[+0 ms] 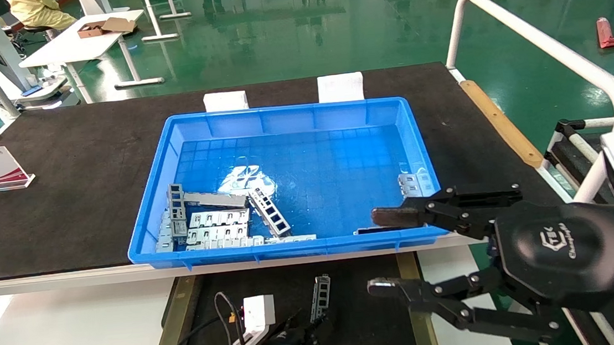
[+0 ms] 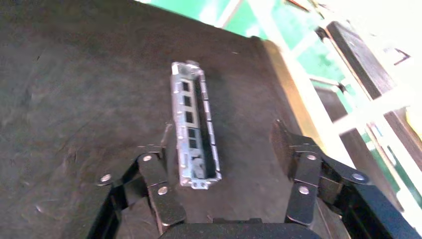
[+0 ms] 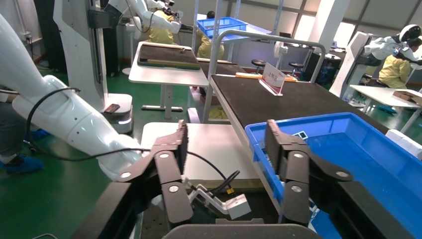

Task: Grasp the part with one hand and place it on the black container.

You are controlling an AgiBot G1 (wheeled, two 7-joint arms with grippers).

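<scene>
Green factory floor behind, glossy; white workbenches and a seated worker far off at 11 o'clock. Long desk (image 1: pixel 63 177) across the middle, covered in coarse black felt-like mat. On it a blue bin (image 1: pixel 291 115), hard plastic with a gridded floor, holding a heap of silver stamped metal pieces at its 7 o'clock corner.

Below the desk edge, at 6 o'clock: black container (image 1: pixel 364 323), flat matte tray, dull brass strips along its sides. The part (image 1: pixel 321 299) lies on that tray floor, lengthwise, apparently already set down.

Right gripper (image 1: pixel 383 252), black linkage, hangs at 4 o'clock over the bin's near rim, jaws wide, empty. Left gripper (image 2: pixel 221 172) low at 6 o'clock, jaws wide to either side of the part's near end, not touching it.

Part (image 2: pixel 194 132): thin sheet-metal channel, raised side lips, row of rectangular cutouts. Likely light, stiff, smooth enough to slip, edges sharp. Best hold: across the two lips, mid-length.
</scene>
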